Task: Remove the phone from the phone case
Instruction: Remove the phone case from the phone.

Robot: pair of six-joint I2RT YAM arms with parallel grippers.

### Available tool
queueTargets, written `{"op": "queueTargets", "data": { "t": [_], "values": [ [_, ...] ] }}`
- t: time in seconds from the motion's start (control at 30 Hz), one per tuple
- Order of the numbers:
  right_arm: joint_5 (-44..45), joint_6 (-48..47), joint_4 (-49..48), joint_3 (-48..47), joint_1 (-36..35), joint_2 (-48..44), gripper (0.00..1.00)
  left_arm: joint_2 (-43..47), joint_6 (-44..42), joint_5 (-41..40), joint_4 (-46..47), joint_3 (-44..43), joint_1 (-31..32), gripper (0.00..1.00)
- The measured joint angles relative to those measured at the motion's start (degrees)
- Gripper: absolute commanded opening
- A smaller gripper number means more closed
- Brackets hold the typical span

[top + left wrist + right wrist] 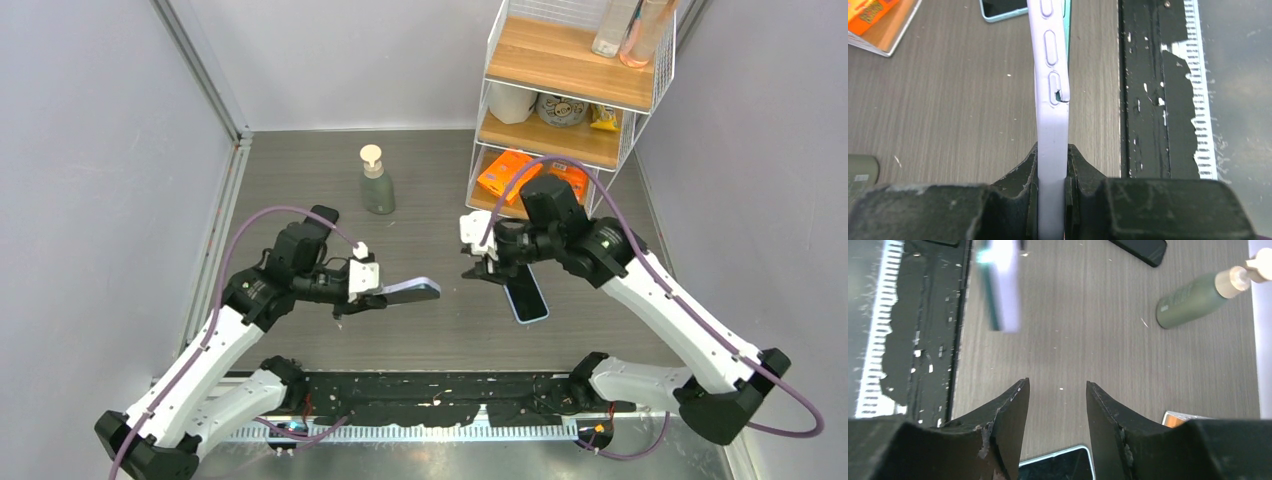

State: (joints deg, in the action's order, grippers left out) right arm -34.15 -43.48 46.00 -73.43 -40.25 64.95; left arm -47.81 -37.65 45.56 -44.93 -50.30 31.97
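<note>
Evidently another phone is laid flat and screen-up on the counter, just below the right claw, whose jaws are seen standing apart with nothing between them. The lilac phone case is clamped at one end by the left claw and is held edge-on, clear of the counter and with the phone still inside it. The phone's teal edge is made out along the case from the left wrist view, though only its side is shown. The separation is therefore judged not yet done, and the case is presumably held aloft only until the right claw can grip it.
</note>
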Motion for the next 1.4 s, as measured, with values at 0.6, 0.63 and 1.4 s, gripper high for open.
{"op": "queueTargets", "data": {
  "t": [0.6,0.63,1.4],
  "values": [
    [-18.32,-1.6,2.03,1.62,0.24,0.61,0.45,-1.05,16.02,4.96,12.41,1.05,-2.14,0.0],
    [-18.34,-1.33,1.9,1.55,0.24,0.96,0.45,-1.03,16.44,5.05,12.66,1.11,-2.14,0.0],
    [-18.29,3.37,0.31,1.29,0.26,2.99,0.44,-0.31,20.76,7.15,16.79,3.56,-2.47,0.0]
  ]
}}
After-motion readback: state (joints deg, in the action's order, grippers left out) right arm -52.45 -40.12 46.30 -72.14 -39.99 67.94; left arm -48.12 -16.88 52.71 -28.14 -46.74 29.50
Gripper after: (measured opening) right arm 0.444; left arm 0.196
